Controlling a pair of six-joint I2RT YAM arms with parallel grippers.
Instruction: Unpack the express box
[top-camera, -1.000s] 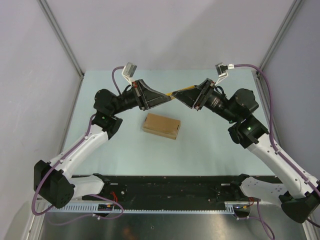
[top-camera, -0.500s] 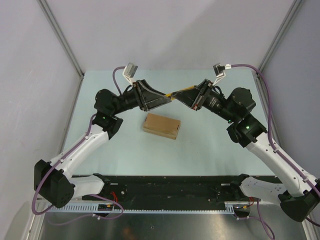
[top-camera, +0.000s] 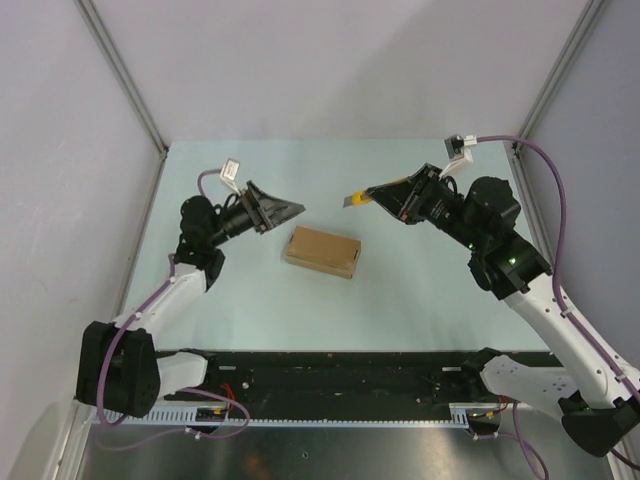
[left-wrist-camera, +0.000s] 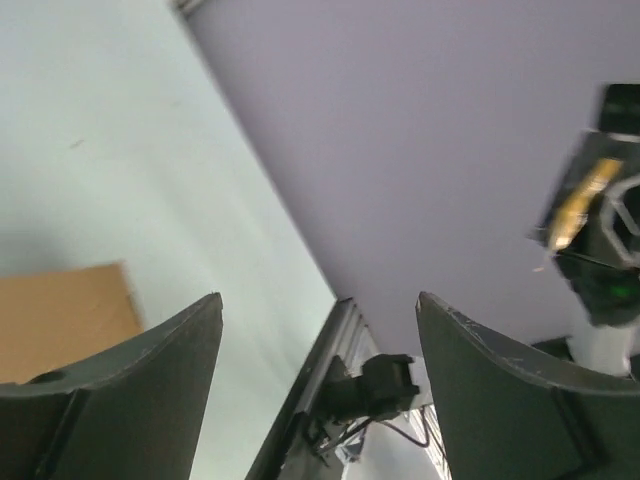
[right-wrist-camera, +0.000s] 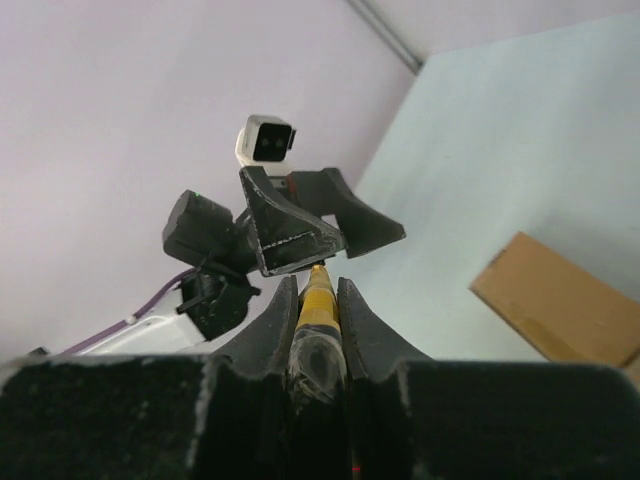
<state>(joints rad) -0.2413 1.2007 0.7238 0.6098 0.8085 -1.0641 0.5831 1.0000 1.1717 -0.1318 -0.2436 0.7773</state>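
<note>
Box (top-camera: 322, 251) lies between wide-open left tool (top-camera: 291, 210) and right tool (top-camera: 374, 193) clamping knife (top-camera: 356, 200).

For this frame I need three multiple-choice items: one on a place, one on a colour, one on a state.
1. Where does the express box lie?
A. on the table between the two arms
B. in the left jaws
C. against the back wall

2. What colour is the utility knife held in the right jaws?
A. red
B. yellow and black
C. blue

3. How do the left jaws stand?
A. open and empty
B. shut on the box
C. shut on the knife

Answers:
1. A, the top view shows the box flat on the table between the arms.
2. B, the right wrist view shows a yellow and black body.
3. A, the left wrist view shows them wide apart with nothing between.
</note>
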